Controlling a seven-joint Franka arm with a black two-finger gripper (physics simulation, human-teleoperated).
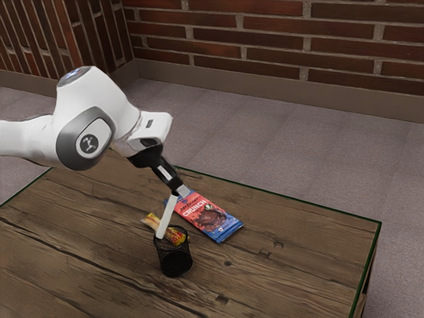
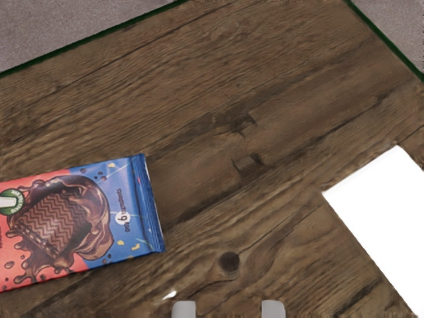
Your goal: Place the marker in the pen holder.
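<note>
Desk (image 1: 298, 242) is of brown wood, with cracks, dark knots, thin green edge. On it stands black mesh pen holder (image 1: 175, 262); small yellow-red wrapper (image 1: 152, 219) is just beside; red-blue CRUNCH packet (image 1: 213, 215) lies flat near.

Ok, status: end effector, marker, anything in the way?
End effector open. Marker tilted, upper end near it, lower end at pen holder's mouth; can't tell if inside. Chocolate packet flat on table, looks out of the way.
</note>
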